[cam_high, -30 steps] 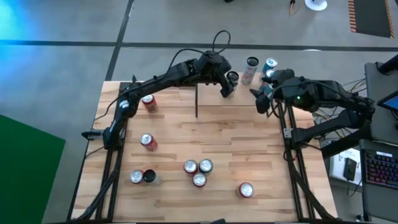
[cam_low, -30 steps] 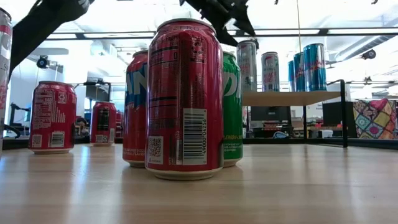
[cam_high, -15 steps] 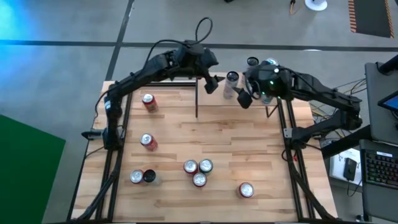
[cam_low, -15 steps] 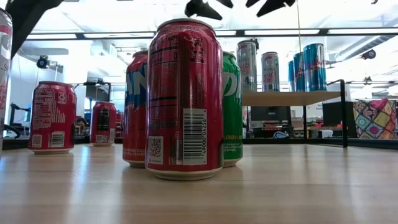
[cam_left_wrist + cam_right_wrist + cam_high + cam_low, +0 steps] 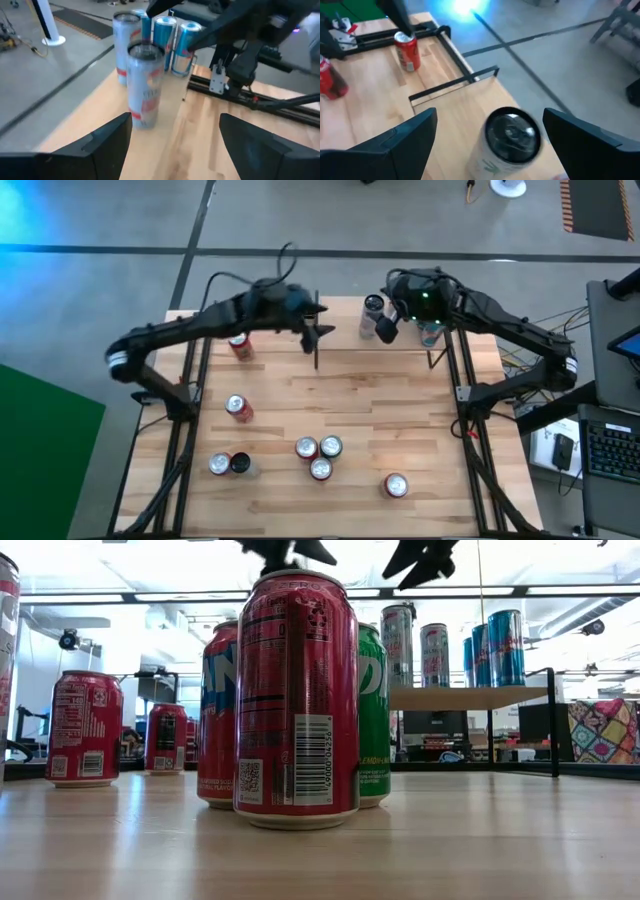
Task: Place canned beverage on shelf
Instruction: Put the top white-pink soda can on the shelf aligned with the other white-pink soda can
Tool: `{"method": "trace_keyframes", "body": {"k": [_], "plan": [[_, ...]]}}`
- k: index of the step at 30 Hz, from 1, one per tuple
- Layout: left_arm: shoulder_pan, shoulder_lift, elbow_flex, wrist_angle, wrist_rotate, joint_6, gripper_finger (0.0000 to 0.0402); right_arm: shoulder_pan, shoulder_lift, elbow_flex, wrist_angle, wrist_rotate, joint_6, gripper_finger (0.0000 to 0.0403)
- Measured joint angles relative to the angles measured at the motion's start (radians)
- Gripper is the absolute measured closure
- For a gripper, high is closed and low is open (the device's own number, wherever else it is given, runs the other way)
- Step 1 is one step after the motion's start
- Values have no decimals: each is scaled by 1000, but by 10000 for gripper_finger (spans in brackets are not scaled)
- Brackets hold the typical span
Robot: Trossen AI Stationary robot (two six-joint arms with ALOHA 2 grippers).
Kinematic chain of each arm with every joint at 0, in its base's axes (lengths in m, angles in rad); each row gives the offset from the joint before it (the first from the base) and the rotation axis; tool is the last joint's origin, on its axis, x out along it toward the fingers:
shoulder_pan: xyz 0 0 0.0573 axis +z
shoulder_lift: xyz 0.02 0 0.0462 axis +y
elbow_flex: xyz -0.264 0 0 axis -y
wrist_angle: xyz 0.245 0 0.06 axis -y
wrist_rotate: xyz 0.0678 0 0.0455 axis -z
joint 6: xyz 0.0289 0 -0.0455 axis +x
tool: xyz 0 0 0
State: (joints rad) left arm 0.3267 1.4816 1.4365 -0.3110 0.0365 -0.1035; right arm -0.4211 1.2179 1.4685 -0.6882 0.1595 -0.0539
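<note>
The shelf (image 5: 470, 697) stands at the table's far edge, with several tall cans upright on it. A white can (image 5: 373, 308) stands near its left end; it also shows in the left wrist view (image 5: 144, 85) and, from above, in the right wrist view (image 5: 512, 134). My left gripper (image 5: 318, 335) is open and empty, off the shelf's left end and facing that can. My right gripper (image 5: 385, 330) is open above the shelf, its fingers spread wide on either side of the white can's top without touching it. Blue cans (image 5: 172, 37) stand farther right on the shelf.
Several cans stand on the tabletop: a red one (image 5: 238, 344) at the far left, one (image 5: 237, 408) at mid left, a trio (image 5: 319, 455) near the middle, a pair (image 5: 228, 464) at the near left, one (image 5: 396, 485) at the near right. The shelf's black upright (image 5: 316, 348) stands beside my left gripper.
My left gripper has drawn back from the white can on the shelf toward the table's left, and stands off the shelf's left end. My right gripper has swung from the shelf's right end toward the left, over the shelf, up to the white can. The can has stayed upright.
</note>
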Motion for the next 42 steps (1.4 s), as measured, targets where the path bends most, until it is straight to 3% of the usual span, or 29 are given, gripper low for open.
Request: {"method": "trace_keyframes", "body": {"k": [7, 14, 19, 27, 42], "plan": [[0, -204, -298, 77, -58, -105, 118, -36, 70, -11, 19, 37, 43, 51], [0, -323, -437, 81, -101, -171, 118, -59, 110, -11, -18, 51, 105, 51], [1, -349, -451, 75, -130, -169, 118, -57, 121, -11, -44, 38, 114, 75], [3, -339, -451, 82, -132, -153, 118, -64, 114, -11, -43, 16, 106, 159], [9, -338, -452, 87, -169, -161, 118, -92, -1, -12, -232, -11, 29, 151]]}}
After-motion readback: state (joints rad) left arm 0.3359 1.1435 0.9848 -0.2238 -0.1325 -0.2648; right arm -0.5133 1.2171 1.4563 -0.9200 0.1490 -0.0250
